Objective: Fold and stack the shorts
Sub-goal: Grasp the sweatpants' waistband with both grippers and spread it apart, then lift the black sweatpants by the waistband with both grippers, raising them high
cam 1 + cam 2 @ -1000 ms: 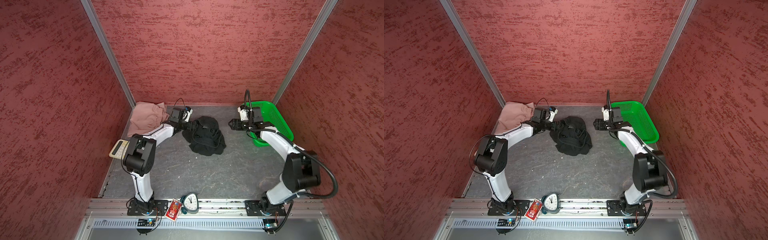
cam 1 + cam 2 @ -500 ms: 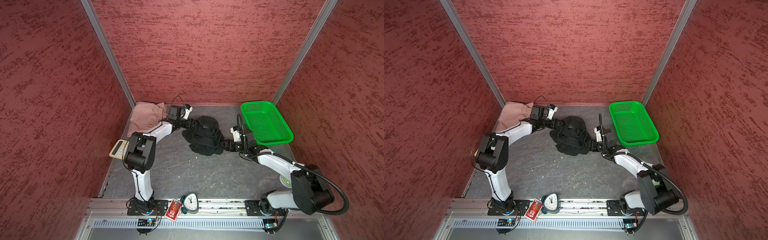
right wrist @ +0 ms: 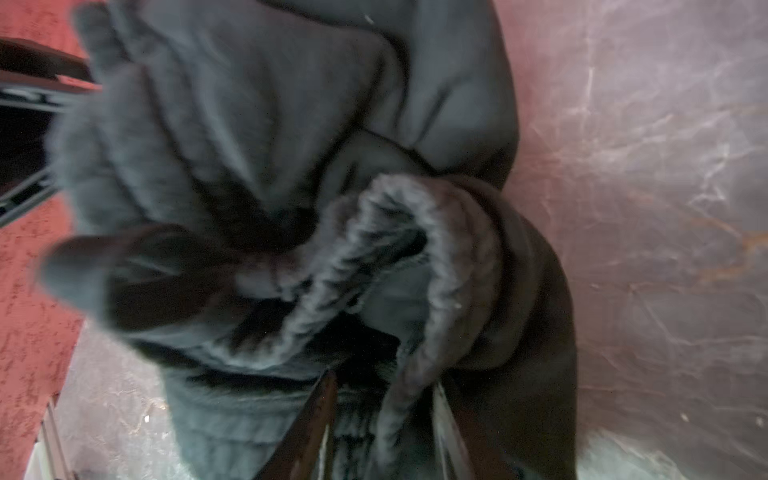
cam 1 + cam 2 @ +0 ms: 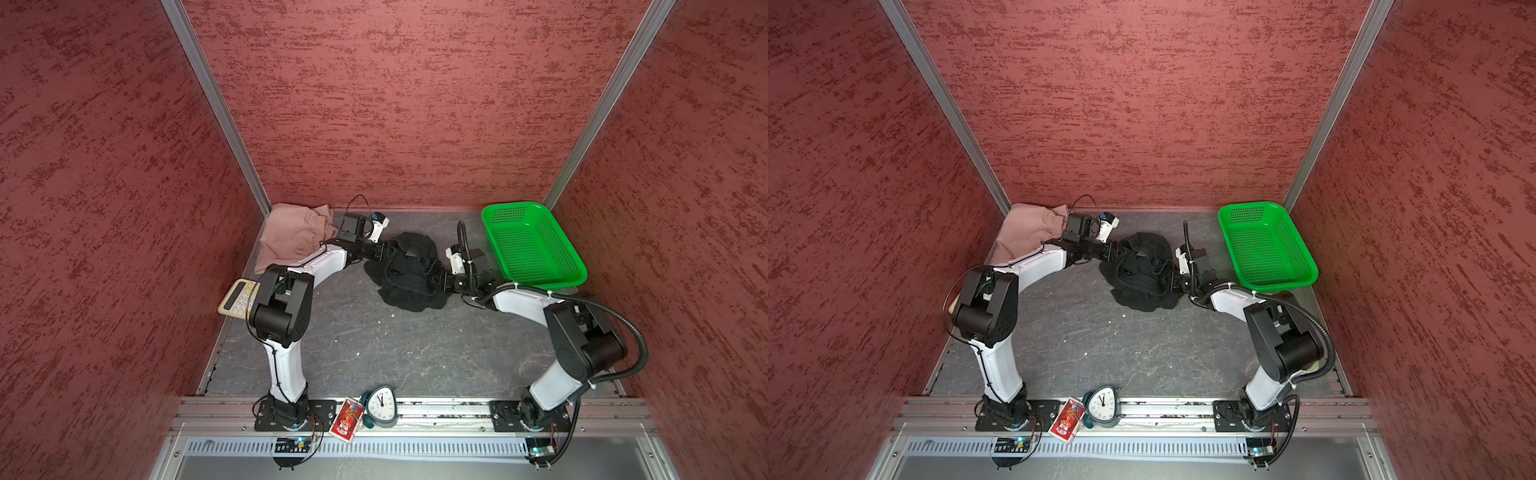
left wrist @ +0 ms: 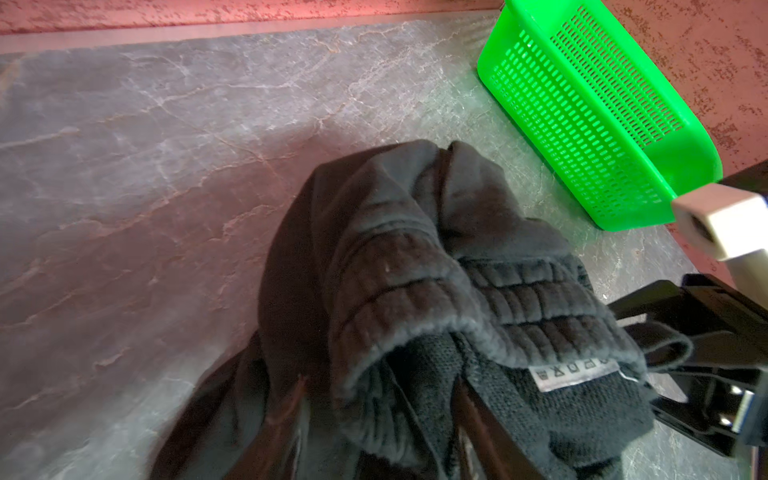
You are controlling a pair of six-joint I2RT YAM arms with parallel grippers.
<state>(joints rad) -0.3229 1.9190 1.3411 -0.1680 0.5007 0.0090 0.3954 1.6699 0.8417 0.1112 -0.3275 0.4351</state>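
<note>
Right claw point(image 4: 435, 277) reached black shorts point(image 4: 409, 272); green basket point(image 4: 534, 249) beside its arm.

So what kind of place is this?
Probably a robot test booth, not a home: two white-and-black robot arms bolted to a silver metal rail, closed in by red textured walls, working on crumpled black shorts.

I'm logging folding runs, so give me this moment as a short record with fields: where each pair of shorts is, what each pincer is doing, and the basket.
Black shorts: crumpled heap in the middle, unfolded
Pink shorts: far left corner, apart from the black pair
Left pincer: at the heap's far left edge, cloth between its fingers
Right pincer: at the heap's right edge, waistband between its fingers
Green basket: far right, empty
Stack: not yet made
</note>
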